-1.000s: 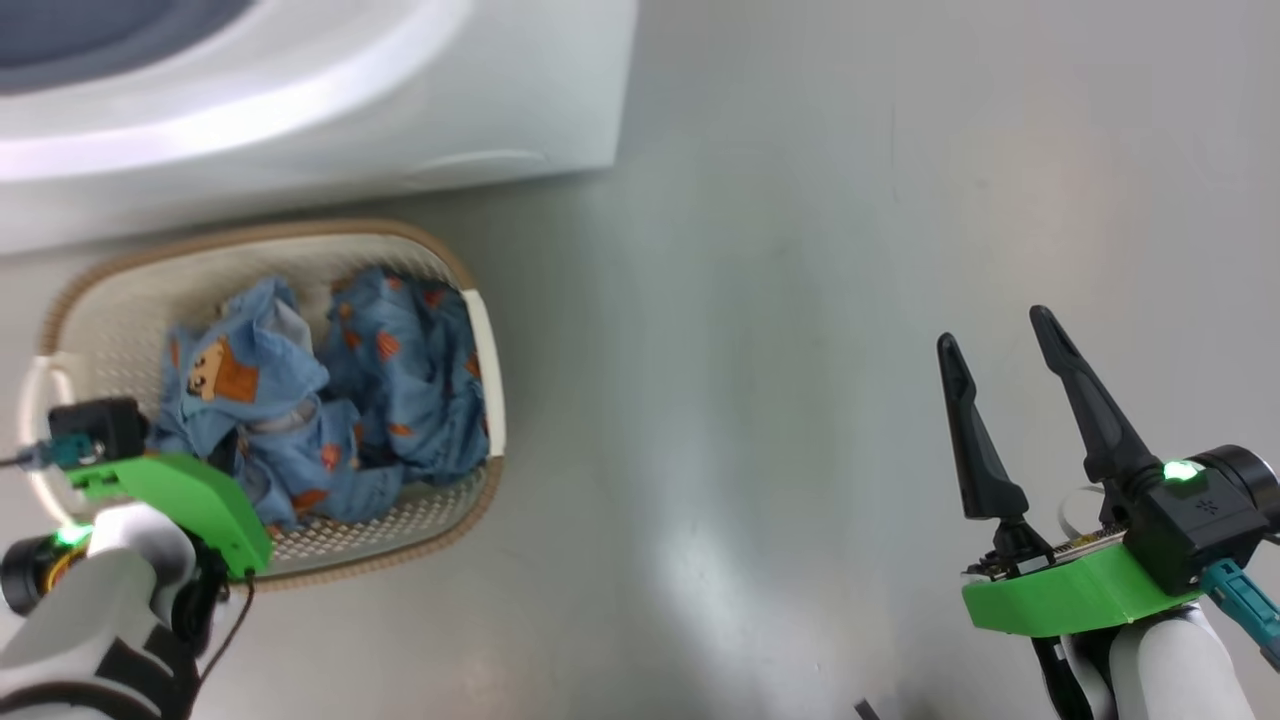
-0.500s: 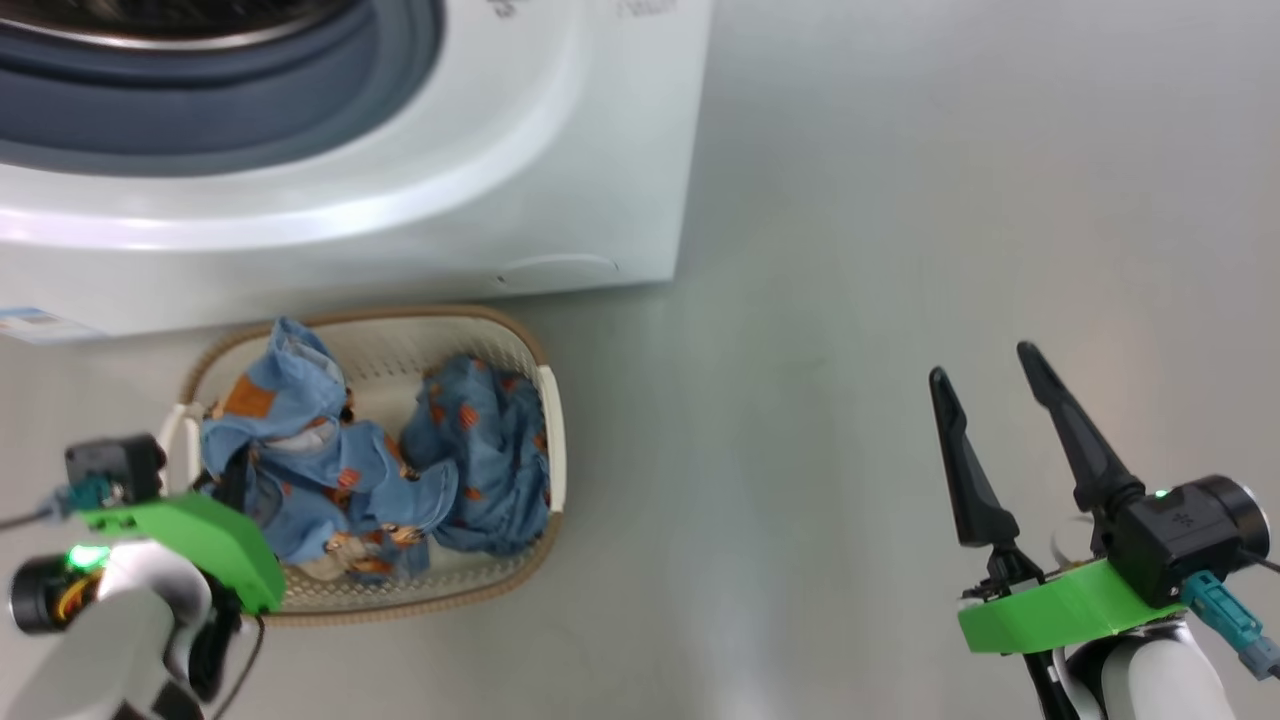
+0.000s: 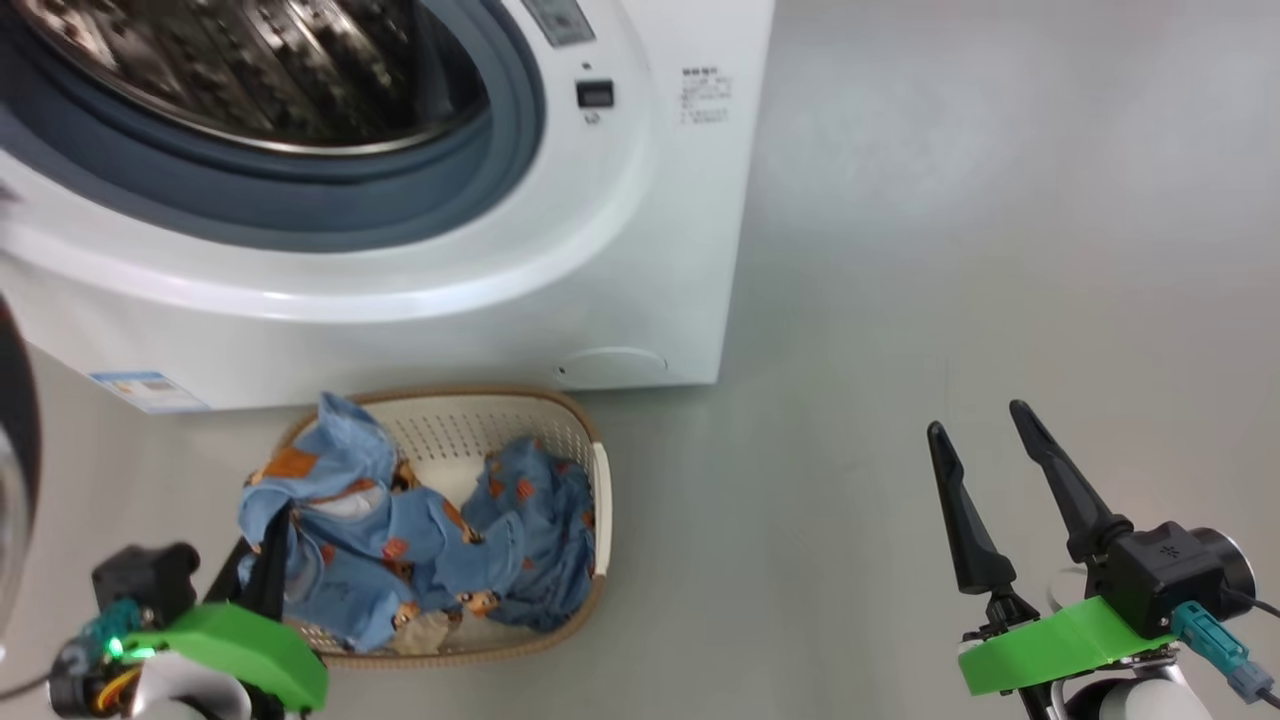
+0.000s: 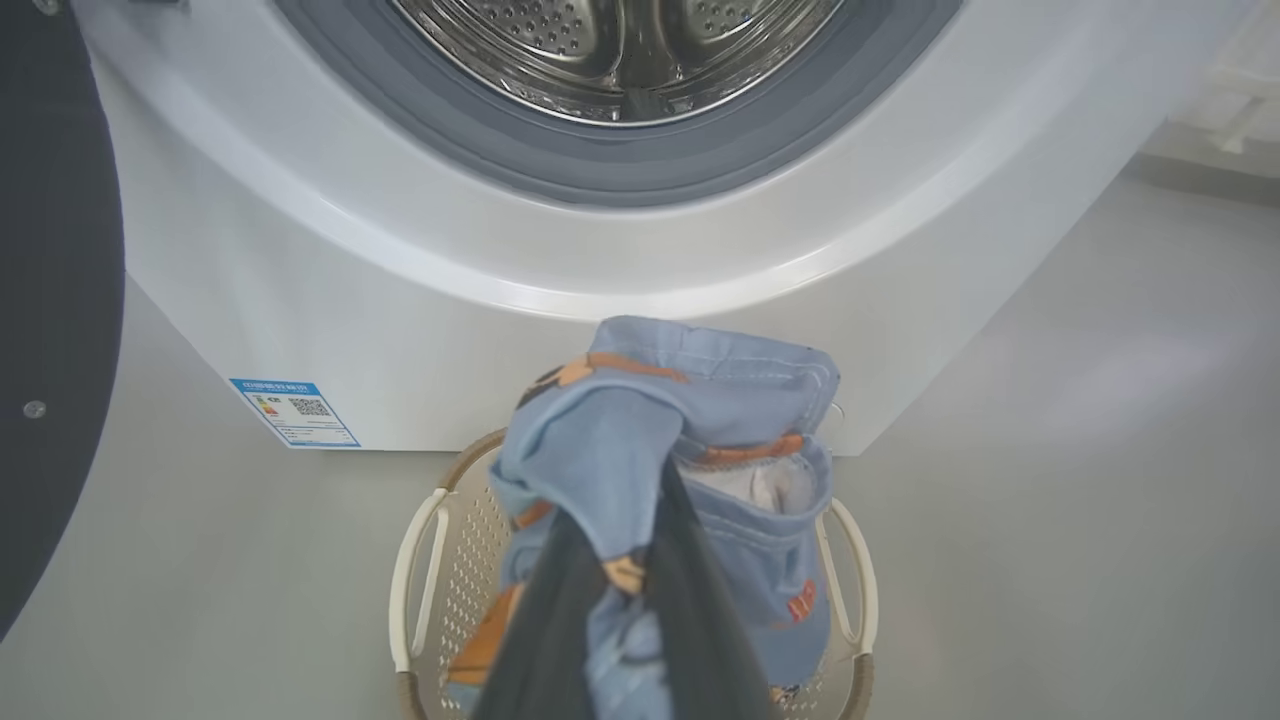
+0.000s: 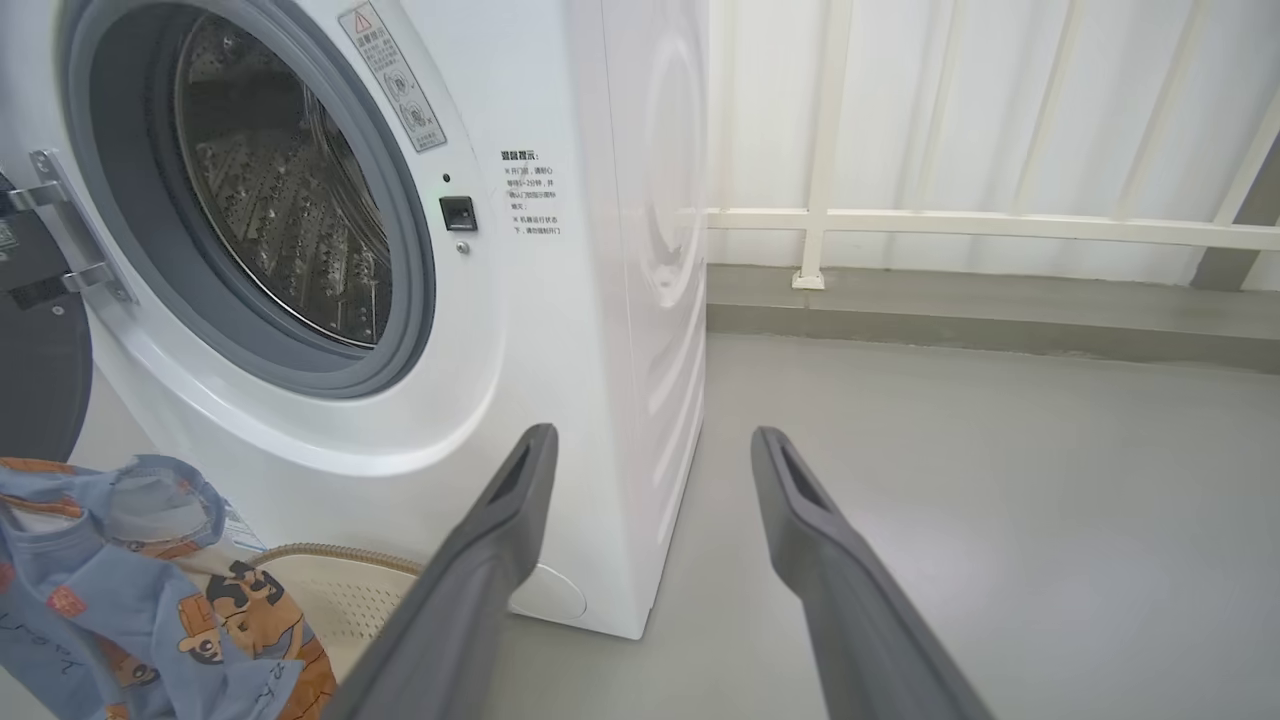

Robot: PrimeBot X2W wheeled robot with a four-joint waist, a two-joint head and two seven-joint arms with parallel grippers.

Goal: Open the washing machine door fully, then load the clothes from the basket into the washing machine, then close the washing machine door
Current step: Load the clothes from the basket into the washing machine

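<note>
The washing machine (image 3: 640, 200) stands with its steel drum (image 4: 620, 50) exposed. Its door (image 4: 50, 300) is swung out to the left, a black ring at the view's edge. In front sits the cream basket (image 3: 590, 470) with the blue printed clothes (image 3: 420, 540) in it. My left gripper (image 4: 640, 540) is shut on a bunch of the clothes (image 4: 660, 420), which is lifted above the basket (image 4: 420, 560), its fingertips buried in the fabric. In the head view its fingers (image 3: 272, 560) sit at the heap's left side. My right gripper (image 3: 978, 420) hangs open over bare floor, far right of the basket.
A blue label sticker (image 3: 150, 392) and a round filter cover (image 3: 612, 366) mark the machine's lower front. Grey floor (image 3: 950, 250) spreads to the machine's right. A white railing (image 5: 950, 225) and a low kerb run behind it.
The head camera has swung up, so the open drum has come into the picture. My left gripper has lifted a bunch of the clothes higher above the basket. The right gripper stays open.
</note>
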